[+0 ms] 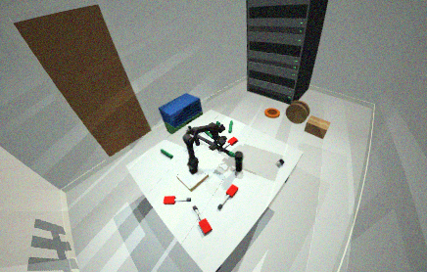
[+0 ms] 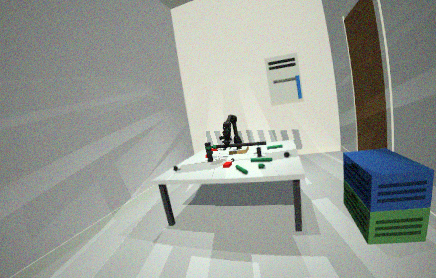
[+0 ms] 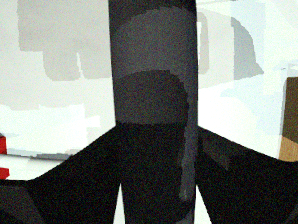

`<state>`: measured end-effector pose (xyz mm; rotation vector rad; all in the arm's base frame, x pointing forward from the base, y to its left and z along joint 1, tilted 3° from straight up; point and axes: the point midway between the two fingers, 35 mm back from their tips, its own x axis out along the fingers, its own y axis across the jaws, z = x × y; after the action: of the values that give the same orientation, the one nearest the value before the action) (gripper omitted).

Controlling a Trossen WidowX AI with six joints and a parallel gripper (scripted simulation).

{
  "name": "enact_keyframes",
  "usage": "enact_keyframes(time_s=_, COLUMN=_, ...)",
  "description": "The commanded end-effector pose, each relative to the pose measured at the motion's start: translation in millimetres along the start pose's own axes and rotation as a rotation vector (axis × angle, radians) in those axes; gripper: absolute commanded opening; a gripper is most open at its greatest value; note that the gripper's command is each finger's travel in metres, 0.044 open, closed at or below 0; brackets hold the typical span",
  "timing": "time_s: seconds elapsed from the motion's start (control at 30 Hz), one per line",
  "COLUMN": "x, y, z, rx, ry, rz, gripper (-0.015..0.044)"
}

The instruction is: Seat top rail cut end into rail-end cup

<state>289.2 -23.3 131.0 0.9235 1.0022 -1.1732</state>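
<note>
- Clamping the long dark rail (image 1: pixel 202 139) (image 2: pixel 251 144) (image 3: pixel 152 60) crosswise in the gripper (image 1: pixel 220 146) (image 2: pixel 226 144) (image 3: pixel 153 129), fingers standing partly apart, pinching both sides.
- Running above the table (image 1: pixel 270 196) (image 2: pixel 231 178) toward the big post (image 1: pixel 239 163) (image 2: pixel 209 153); not showing clearly whether seating in the cup.
- Looking stiff and light, probably; likely swinging about the grip if catching the cup's lip.
- Possibly slipping lengthwise, being smooth and round.
- Best holding near the cut end, leaving fingertip room outside the cup.
</note>
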Motion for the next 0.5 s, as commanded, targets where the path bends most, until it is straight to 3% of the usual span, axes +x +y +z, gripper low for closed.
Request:
enact_keyframes(time_s=0.0, x=-0.6, y=0.8, z=6.4, rx=0.002, ry=-0.015, rz=0.004, gripper=0.0)
enact_keyframes(time_s=0.47, x=0.9, y=0.0, z=4.3, rx=0.0, ry=0.0, rz=0.0, gripper=0.0)
